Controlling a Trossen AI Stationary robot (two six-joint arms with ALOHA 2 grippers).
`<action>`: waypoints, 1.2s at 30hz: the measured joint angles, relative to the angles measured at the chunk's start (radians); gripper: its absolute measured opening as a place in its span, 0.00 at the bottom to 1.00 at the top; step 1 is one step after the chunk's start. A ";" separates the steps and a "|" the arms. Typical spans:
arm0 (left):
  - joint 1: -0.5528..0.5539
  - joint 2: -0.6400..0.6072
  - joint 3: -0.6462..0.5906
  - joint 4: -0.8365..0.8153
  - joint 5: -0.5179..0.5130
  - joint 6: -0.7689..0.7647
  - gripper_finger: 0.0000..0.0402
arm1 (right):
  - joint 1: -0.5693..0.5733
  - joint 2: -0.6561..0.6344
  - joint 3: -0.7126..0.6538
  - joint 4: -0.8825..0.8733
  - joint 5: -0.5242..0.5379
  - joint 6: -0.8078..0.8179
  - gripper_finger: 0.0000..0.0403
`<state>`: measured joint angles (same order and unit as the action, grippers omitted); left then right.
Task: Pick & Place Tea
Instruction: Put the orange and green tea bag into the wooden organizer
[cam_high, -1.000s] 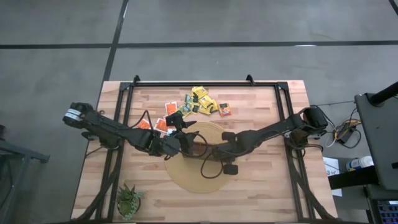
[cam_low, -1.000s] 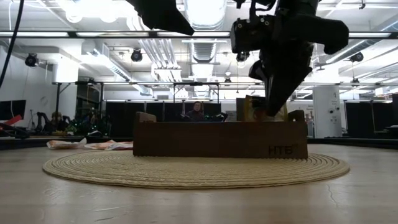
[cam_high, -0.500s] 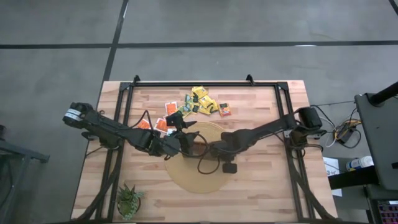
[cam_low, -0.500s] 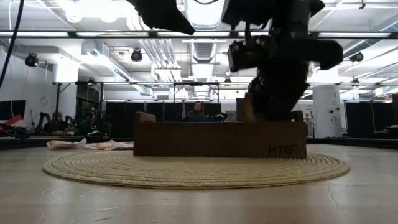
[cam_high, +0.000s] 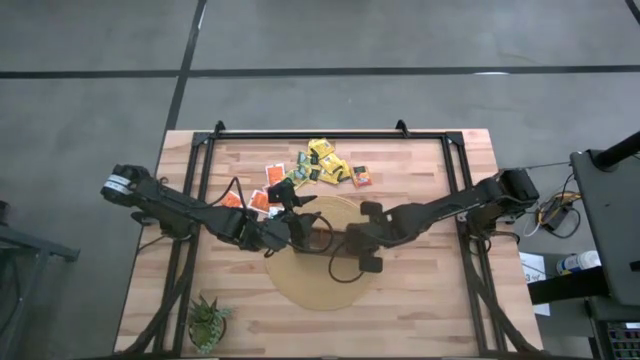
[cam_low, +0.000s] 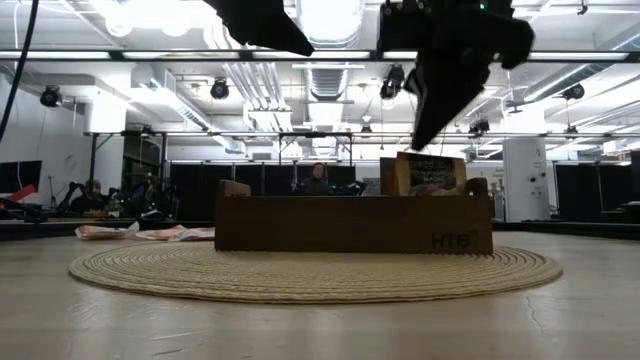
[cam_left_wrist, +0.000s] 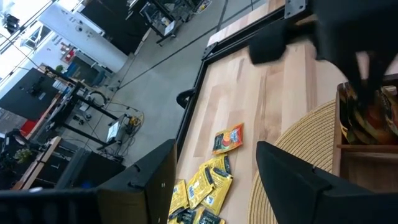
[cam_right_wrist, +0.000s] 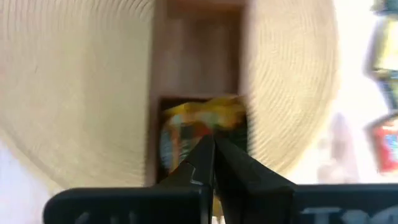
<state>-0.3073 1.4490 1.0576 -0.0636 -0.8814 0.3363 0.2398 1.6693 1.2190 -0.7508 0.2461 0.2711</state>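
Note:
The dark-brown box (cam_low: 350, 225) lies on the round woven mat (cam_high: 320, 285). Yellow-orange sachets (cam_low: 425, 175) stand upright in its end compartment, also seen in the right wrist view (cam_right_wrist: 199, 134). My right gripper (cam_right_wrist: 211, 152) is shut and empty, hovering just above that compartment (cam_low: 420, 140). My left gripper (cam_left_wrist: 214, 180) is open and waits over the mat's far-left part (cam_high: 305, 215). Loose yellow and orange sachets (cam_high: 325, 165) lie flat on the wood past the mat.
More orange sachets (cam_high: 255, 200) lie beside the left arm, and one (cam_high: 361, 177) lies right of the yellow pile. A small potted plant (cam_high: 207, 320) stands at the near-left corner. A black frame (cam_high: 330, 133) borders the table. Bare wood shows right of the mat.
My right gripper dipped down into the box's end compartment, then rose up clear of it and drew back a little toward the table's right. The sachets stay standing in that compartment.

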 joint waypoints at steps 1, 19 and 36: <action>0.000 0.000 0.000 0.000 0.000 0.000 0.54 | 0.000 -0.006 0.000 0.001 0.016 0.011 0.02; 0.000 0.000 0.000 0.000 0.001 0.000 0.54 | -0.002 0.008 -0.039 0.009 -0.023 0.013 0.02; 0.000 0.000 0.000 -0.006 0.002 -0.003 0.54 | 0.036 -0.168 -0.059 0.015 0.461 0.023 0.02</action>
<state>-0.3073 1.4490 1.0576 -0.0693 -0.8799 0.3336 0.2762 1.5017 1.1603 -0.7363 0.7068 0.2945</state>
